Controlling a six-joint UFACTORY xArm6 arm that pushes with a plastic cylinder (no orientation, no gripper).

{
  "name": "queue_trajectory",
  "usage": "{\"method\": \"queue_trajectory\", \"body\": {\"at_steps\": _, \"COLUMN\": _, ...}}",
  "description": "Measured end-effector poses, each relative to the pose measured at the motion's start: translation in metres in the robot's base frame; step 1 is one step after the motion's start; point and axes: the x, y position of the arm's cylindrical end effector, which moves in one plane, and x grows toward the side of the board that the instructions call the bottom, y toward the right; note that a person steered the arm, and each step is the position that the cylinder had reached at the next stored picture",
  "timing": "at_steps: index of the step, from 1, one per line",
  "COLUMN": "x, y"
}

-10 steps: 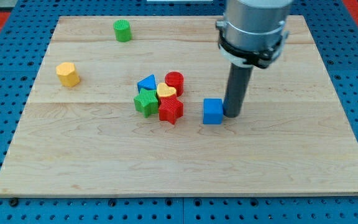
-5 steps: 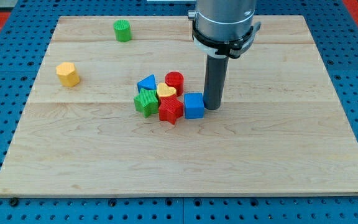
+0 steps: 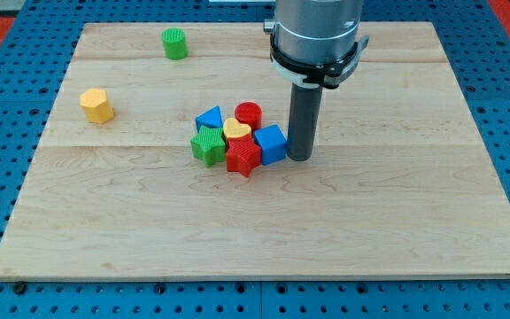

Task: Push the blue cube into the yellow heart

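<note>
While my tip (image 3: pixel 299 158), a bare rod holding nothing, presses the blue plastic cube (image 3: pixel 271 143) from the view's right, the push looks nearly done; the small yellow heart block (image 3: pixel 236 129) sits just beyond; next, a short nudge toward the view's upper left.

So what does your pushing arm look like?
It's a fat, shiny grey metal cylinder with a black ring and clamp around its bottom. A straight, dark grey round rod sticks down from it, ending at my tip. I can't see any cables or markings on it.

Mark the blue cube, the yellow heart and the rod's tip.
blue cube (image 3: pixel 271 143), camera view, its front face.
yellow heart (image 3: pixel 236 129), camera view, its top face.
my tip (image 3: pixel 299 158), camera view, the rod's lower end.
</note>
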Motion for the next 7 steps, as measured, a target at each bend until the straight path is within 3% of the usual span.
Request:
{"method": "queue_trajectory", "body": {"at_steps": 6, "x": -0.021, "y": 0.005}}
{"method": "queue_trajectory", "body": {"at_steps": 7, "x": -0.021, "y": -0.019}}
